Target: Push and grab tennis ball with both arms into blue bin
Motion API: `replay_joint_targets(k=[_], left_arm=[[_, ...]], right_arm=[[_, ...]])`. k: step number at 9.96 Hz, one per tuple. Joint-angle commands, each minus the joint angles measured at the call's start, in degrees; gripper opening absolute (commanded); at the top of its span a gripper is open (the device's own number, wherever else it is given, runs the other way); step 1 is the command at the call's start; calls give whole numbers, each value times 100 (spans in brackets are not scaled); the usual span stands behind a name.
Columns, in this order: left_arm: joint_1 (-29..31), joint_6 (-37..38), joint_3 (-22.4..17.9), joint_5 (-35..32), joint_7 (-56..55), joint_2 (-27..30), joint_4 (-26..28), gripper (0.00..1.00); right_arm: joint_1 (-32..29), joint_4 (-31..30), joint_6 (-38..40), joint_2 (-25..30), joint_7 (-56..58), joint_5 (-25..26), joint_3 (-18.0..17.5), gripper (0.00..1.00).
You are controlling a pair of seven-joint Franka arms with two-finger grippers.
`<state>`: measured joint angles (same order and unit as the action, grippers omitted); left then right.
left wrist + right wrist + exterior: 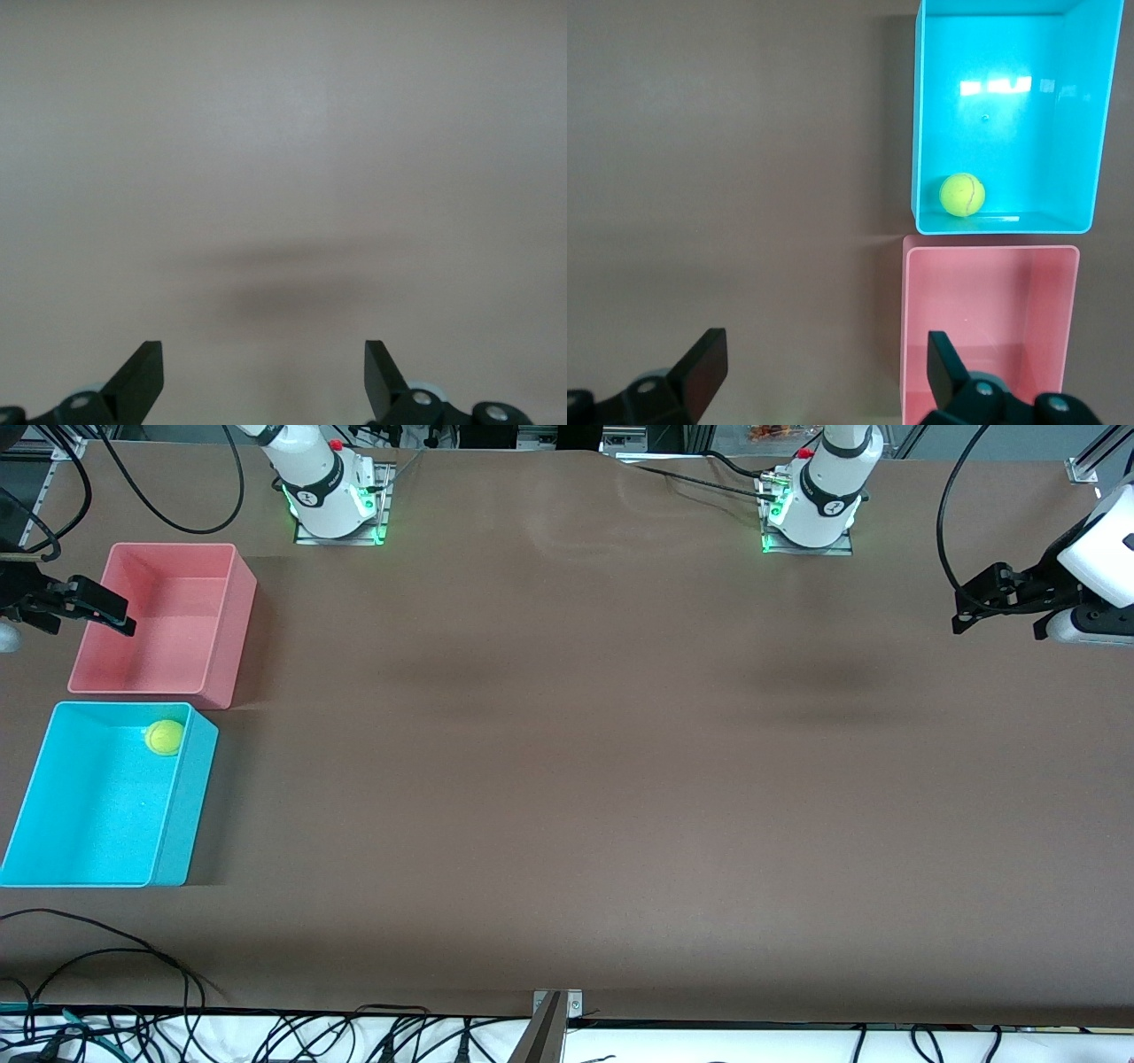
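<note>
The tennis ball [165,737] lies inside the blue bin [89,850], in the corner next to the pink bin. It also shows in the right wrist view [962,194], inside the blue bin [1010,115]. My right gripper [97,611] hangs open and empty over the outer edge of the pink bin, at the right arm's end of the table; its jaws [827,345] stand wide apart. My left gripper [992,607] hangs open and empty over bare table at the left arm's end; its wrist view [264,354] shows only table.
A pink bin [159,638] stands against the blue bin, farther from the front camera; it also shows in the right wrist view [983,301] and is empty. Both bins sit at the right arm's end. Cables lie along the table's near edge [266,1036].
</note>
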<state>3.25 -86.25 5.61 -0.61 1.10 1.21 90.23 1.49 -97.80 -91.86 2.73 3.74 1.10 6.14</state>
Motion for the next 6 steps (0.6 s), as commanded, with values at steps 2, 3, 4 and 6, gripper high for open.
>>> replay_joint_targets(k=[2,3,4,6], left_arm=[[9,144,36,-203,4,-86,-146,100],[-17,109,36,-212,4,-86,-155,100],[-61,109,45,-212,-5,-86,-155,100],[-53,109,45,-212,4,-86,-155,100]], right_arm=[[-53,-134,-33,158,-5,5,28,100],[-53,-125,-33,158,-5,5,19,100],[-53,-125,-33,158,-5,13,28,100],[-61,-117,-33,149,-5,5,28,100]])
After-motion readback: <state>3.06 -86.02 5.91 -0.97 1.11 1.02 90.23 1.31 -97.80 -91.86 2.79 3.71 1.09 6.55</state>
